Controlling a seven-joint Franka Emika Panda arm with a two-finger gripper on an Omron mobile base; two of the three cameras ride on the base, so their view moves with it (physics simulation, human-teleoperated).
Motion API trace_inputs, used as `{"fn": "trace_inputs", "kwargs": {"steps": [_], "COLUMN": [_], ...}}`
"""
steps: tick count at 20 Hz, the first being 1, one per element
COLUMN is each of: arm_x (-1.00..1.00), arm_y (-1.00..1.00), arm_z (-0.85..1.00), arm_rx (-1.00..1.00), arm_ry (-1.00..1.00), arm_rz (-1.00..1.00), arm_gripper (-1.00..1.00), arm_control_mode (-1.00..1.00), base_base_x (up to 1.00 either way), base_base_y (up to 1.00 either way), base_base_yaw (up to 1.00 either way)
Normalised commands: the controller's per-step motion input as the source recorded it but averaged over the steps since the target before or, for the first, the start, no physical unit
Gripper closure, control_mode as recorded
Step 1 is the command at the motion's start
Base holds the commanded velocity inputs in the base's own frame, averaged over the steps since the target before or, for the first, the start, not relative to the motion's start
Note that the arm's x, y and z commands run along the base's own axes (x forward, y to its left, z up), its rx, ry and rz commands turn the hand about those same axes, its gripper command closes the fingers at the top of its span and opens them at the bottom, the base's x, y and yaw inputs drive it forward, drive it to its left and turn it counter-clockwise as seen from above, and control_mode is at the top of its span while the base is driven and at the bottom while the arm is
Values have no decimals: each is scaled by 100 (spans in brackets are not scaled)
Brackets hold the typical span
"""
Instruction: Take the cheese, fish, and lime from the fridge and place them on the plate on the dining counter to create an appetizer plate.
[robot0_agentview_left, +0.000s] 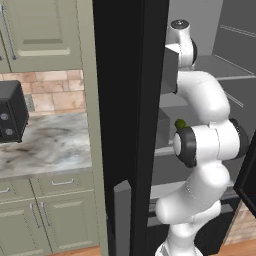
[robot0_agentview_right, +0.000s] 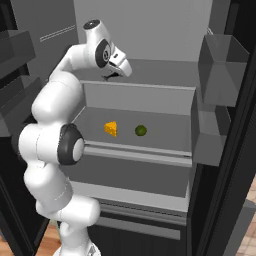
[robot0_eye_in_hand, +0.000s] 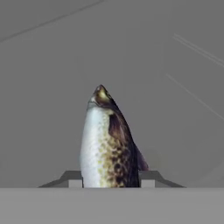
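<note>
In the hand view a speckled brown and white fish (robot0_eye_in_hand: 107, 144) stands up between my two finger tips, which press against its sides. My gripper (robot0_eye_in_hand: 111, 181) is shut on the fish. From the right base view the gripper (robot0_agentview_right: 114, 76) reaches onto the upper shelf of the open fridge (robot0_agentview_right: 140, 50). One shelf lower lie the yellow-orange cheese (robot0_agentview_right: 111, 128) wedge and, just to its right, the green lime (robot0_agentview_right: 141, 130), both apart from the gripper. The lime (robot0_agentview_left: 180, 123) also peeks out behind my arm in the left base view.
Grey door bins (robot0_agentview_right: 220, 65) hang on the open fridge door at the right. The fridge's black side wall (robot0_agentview_left: 125, 125) stands left of my arm. Beyond it are a marble counter (robot0_agentview_left: 45, 145), a black appliance (robot0_agentview_left: 10, 117) and sage-green cabinets (robot0_agentview_left: 45, 220).
</note>
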Motion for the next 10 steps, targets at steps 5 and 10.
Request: {"fn": "trace_inputs", "kwargs": {"steps": [5,10], "arm_x": [-100,-100], "arm_y": [-11,-11], "arm_z": [-5,0], "arm_rx": [0,0], "arm_ry": [-23,-20], "arm_rz": [1,9], "arm_gripper": [100,100], "arm_control_mode": [-100,-100], "base_base_x": [0,0], "base_base_y": [0,0], "base_base_yaw": [0,0]}}
